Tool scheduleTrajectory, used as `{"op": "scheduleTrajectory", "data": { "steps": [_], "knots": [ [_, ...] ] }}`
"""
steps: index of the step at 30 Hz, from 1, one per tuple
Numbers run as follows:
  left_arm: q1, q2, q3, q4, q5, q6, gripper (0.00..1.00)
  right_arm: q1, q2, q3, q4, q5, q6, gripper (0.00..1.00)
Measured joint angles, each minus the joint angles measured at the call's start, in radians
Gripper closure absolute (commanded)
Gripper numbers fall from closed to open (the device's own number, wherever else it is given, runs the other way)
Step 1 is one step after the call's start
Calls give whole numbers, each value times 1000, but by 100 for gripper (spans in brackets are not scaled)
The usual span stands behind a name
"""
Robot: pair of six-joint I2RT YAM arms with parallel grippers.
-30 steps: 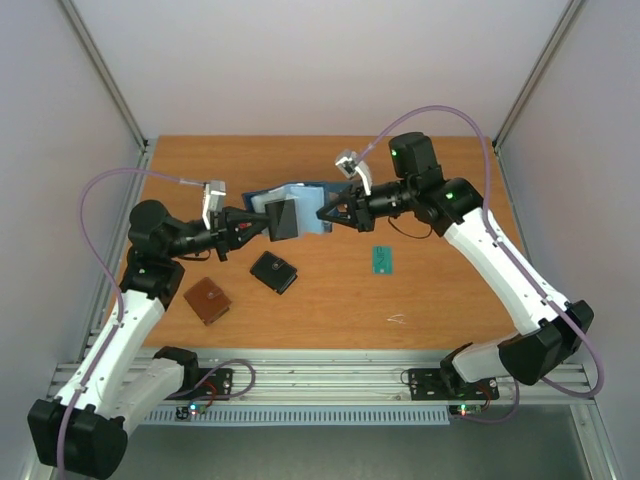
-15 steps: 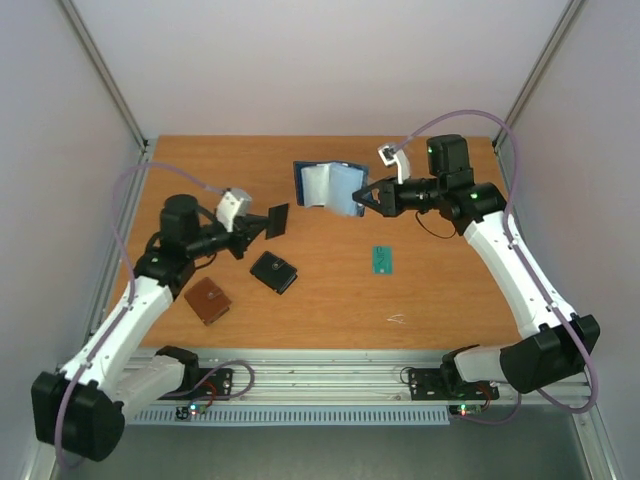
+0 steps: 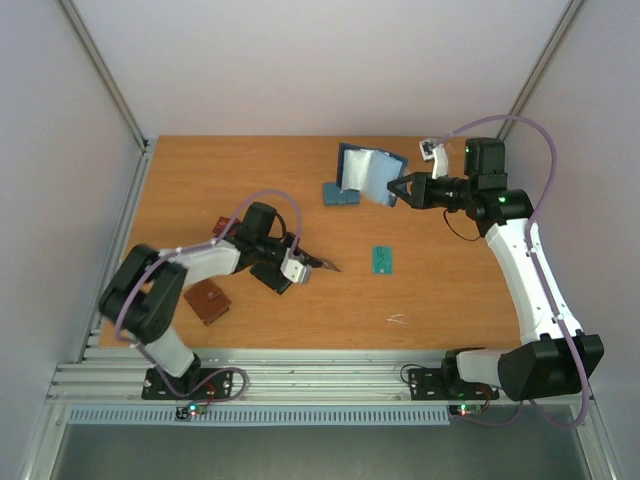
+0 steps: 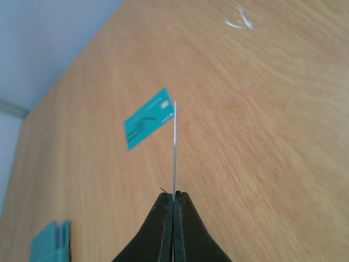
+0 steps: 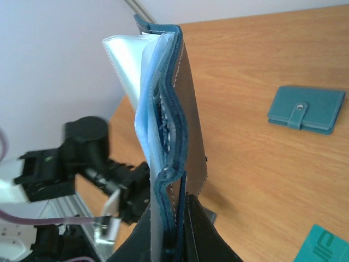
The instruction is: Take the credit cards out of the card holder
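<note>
My right gripper [image 3: 397, 189] is shut on the lower edge of the navy card holder [image 3: 365, 172] and holds it up above the far middle of the table. In the right wrist view the card holder [image 5: 170, 120] stands upright, its pale clear pockets fanned open. My left gripper [image 3: 312, 261] is shut on a thin dark card [image 3: 329, 267], low over the table's middle. In the left wrist view this card [image 4: 174, 147] shows edge-on, rising from the shut jaws. The teal-green card [image 3: 382, 259] lies flat on the table and also shows in the left wrist view [image 4: 148, 125].
A teal wallet with a snap tab [image 3: 340, 193] lies under the held card holder. A brown wallet [image 3: 208, 300] lies at the near left. A small red thing [image 3: 220, 225] shows by the left arm. A white scrap [image 3: 397, 319] lies near the front.
My left arm has folded in and carried the dark card down and right, low over the table. My right gripper has carried the card holder further right.
</note>
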Motion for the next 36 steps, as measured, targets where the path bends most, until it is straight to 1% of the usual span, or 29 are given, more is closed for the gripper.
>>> {"op": "scheduleTrajectory", "data": {
  "steps": [3,5,7,11,15,16,20,22,25,31,33,36],
  "knots": [
    [0,178,71,-7,64,297,100,0,0,0,-24,-25,-23,99],
    [0,247,117,-13,82,433,100,0,0,0,-31,-40,-33,99],
    [0,299,170,-13,91,529,100,0,0,0,-38,-53,-41,99],
    [0,369,251,-3,91,625,100,0,-1,-5,-45,-70,-47,99],
    [0,414,265,-27,79,668,99,0,-3,-14,-55,-73,-50,99],
    [0,426,265,-39,71,676,94,0,-3,-14,-61,-73,-50,99],
    [0,447,264,-46,32,698,59,0,-3,-14,-80,-73,-50,99],
    [0,447,260,-31,11,705,50,0,-3,-14,-84,-75,-50,99],
    [1,438,229,21,-2,712,45,0,-3,-14,-93,-77,-50,99],
    [13,312,65,115,-9,713,36,0,3,-2,-148,-79,-47,99],
    [15,234,2,159,-11,710,33,0,13,16,-197,-74,-39,99],
    [16,62,-86,229,-33,590,27,0,24,23,-286,-58,-24,99]
  ]
}}
